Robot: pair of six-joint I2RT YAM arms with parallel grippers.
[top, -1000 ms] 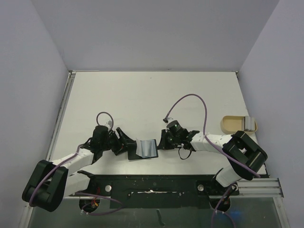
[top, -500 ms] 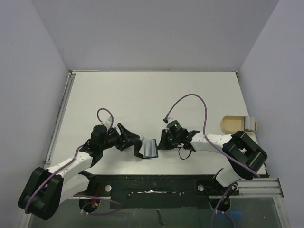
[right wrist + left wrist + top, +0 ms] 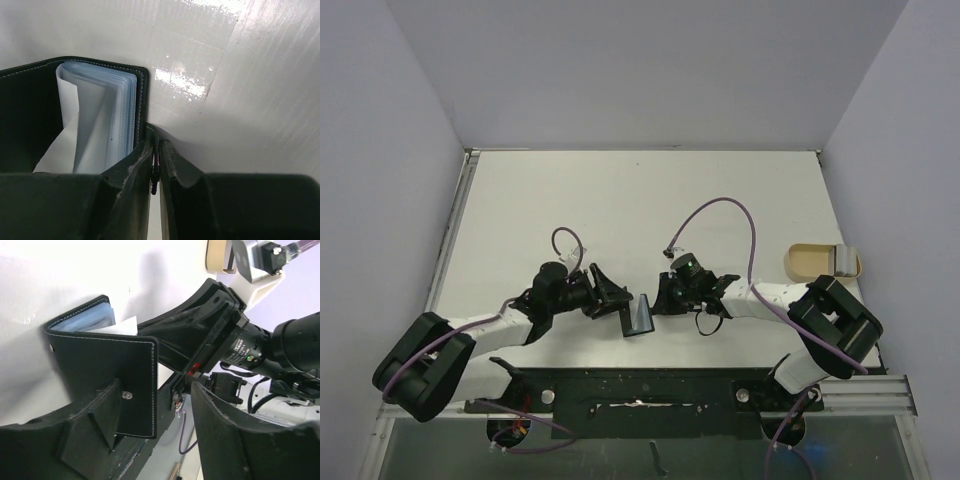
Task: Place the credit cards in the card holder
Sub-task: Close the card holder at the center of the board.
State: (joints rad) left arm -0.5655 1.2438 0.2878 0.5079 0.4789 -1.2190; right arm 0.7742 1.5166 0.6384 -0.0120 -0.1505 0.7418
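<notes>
The card holder (image 3: pixel 640 318) lies on its right half on the table (image 3: pixel 620 200), its left cover raised, close to the near side and about midway across, half folded so that its black covers make a narrow V. It sits right between the two grippers.

The right gripper (image 3: pixel 154 135) comes in from the right and has its fingers pinched tight on the edge of one cover; in its wrist view only a thin strip of black leather shows between the two tips. Just left of that pinch the holder's clear sleeves fan out, pale blue, with one white sheet bent among them.

The left gripper (image 3: pixel 620 298) reaches in from the left with its jaws spread wide, gripping nothing. In its wrist view the stitched outer cover, with its small snap, lies against one finger (image 3: pixel 90 430), while the other finger stands well apart from it.

Far off at the right edge of the table lies the tan tray (image 3: pixel 805 262), with grey cards (image 3: pixel 847 260) resting at its right end.
</notes>
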